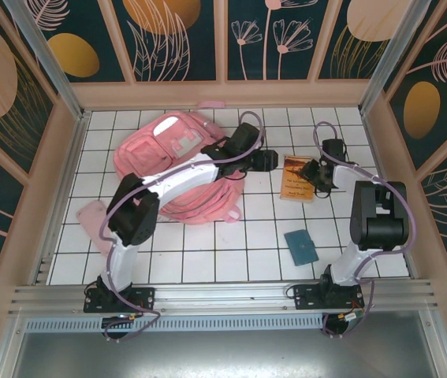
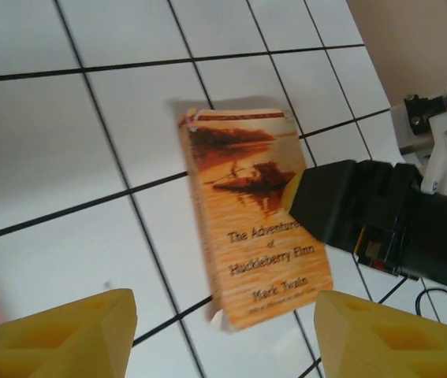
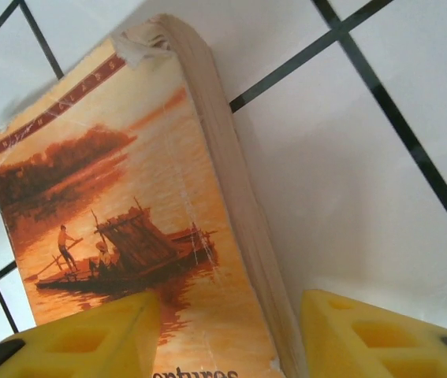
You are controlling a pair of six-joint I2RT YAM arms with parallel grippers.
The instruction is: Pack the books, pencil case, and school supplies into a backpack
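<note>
Straddling book (image 3: 128, 181) edge with right gripper (image 3: 229, 307), spread, nothing pinched (for lifting, likely); left gripper (image 2: 223, 303) spread too, book ahead of fingers.

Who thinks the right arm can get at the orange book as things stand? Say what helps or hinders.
Probably yes. The right hand is at the orange book, its open fingers straddling the page edge. Nothing lies between them; the left hand hovers nearby, off the book.
</note>
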